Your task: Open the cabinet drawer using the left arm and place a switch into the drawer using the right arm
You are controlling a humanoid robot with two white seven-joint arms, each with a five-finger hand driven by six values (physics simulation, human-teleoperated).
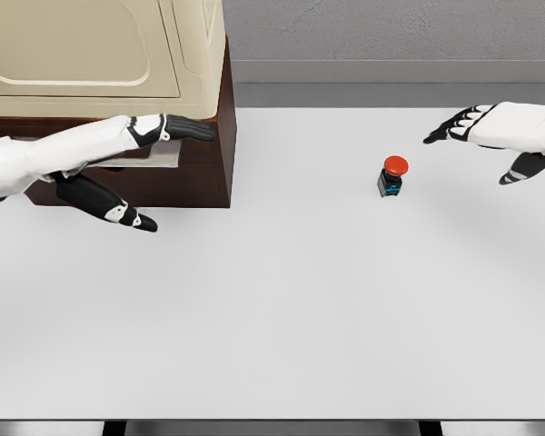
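Inspector: Status of step one?

Assessor: Drawer (150, 159) in the cabinet (109, 54) appears barely out, if at all. Left robot hand (141, 173) is at its front, fingers spread, gripping nothing.

Inspector: And the switch?

Assessor: Switch (392, 176) stands upright on the counter (282, 309). Right robot hand (500, 141) hovers near it, empty and unclenched. Judged next: secure the drawer front and pull.

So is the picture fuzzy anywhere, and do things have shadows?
In the head view everything is sharp, with no glare on the white table; the switch casts only a faint soft shadow, and a darker one lies under the cabinet near the left hand.
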